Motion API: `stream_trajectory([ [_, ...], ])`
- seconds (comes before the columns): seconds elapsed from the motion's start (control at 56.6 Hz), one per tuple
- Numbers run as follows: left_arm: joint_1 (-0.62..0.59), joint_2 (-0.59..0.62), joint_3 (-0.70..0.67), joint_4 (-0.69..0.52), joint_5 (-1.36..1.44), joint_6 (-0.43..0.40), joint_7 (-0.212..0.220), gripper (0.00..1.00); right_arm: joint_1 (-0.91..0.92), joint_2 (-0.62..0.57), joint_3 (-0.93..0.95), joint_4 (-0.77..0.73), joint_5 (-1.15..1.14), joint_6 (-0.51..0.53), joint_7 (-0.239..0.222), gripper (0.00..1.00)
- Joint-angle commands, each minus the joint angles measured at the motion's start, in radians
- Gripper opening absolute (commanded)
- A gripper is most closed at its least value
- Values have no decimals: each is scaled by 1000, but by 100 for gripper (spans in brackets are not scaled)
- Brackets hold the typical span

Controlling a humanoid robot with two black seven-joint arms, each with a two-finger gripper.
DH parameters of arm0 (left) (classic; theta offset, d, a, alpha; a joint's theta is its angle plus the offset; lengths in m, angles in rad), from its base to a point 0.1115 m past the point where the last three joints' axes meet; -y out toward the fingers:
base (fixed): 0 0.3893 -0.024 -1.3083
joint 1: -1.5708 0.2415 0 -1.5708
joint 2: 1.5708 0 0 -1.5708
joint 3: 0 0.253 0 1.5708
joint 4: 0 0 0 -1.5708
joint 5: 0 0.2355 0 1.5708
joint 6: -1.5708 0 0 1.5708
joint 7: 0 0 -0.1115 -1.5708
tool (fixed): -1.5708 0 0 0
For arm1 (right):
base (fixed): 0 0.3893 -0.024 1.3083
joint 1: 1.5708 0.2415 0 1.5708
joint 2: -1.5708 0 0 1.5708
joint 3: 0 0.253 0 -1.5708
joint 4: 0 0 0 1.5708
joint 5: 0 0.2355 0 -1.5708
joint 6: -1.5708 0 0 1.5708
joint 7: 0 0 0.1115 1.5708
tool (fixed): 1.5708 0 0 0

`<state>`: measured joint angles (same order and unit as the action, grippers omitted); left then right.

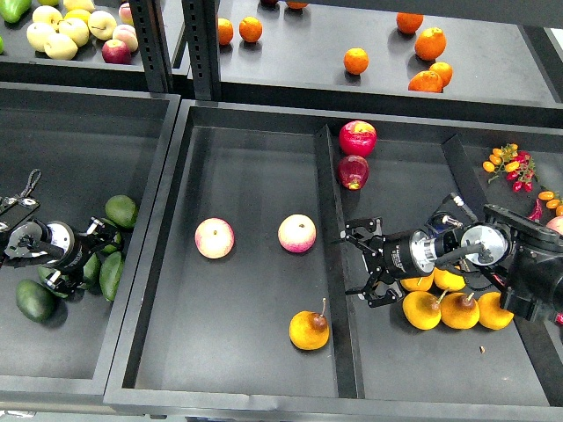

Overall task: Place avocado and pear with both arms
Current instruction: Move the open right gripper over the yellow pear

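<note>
Lying in the middle tray [176, 264]: one pear [309, 330], two pink fruits [215, 238]; right fingers [361, 264] spread, left fingers [104, 239] unclear.

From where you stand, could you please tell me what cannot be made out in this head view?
- Left gripper: dark among the avocados; its fingers cannot be told apart, nor any grasp.
- Yellow pears under the right arm: the arm covers some, so no count.
- Green fruit at the top left: cut off by the edge.
- Small chillies and tomatoes on the right: too small to count.

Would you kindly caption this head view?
Open right pincer beside the pear; left pincer among avocados.
</note>
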<state>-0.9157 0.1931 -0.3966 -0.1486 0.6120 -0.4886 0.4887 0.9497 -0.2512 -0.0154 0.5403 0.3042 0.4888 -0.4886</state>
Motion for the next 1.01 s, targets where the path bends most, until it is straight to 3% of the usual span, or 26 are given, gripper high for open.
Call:
stream_trajectory([
  [0.0,0,0,-1,0,-1,0,0,89,-3,-2,-46,0,1,0,0,100],
  [0.989,0,-1,-1,0,0,0,0,90,-91,159,-113,-114,1,0,0,100],
])
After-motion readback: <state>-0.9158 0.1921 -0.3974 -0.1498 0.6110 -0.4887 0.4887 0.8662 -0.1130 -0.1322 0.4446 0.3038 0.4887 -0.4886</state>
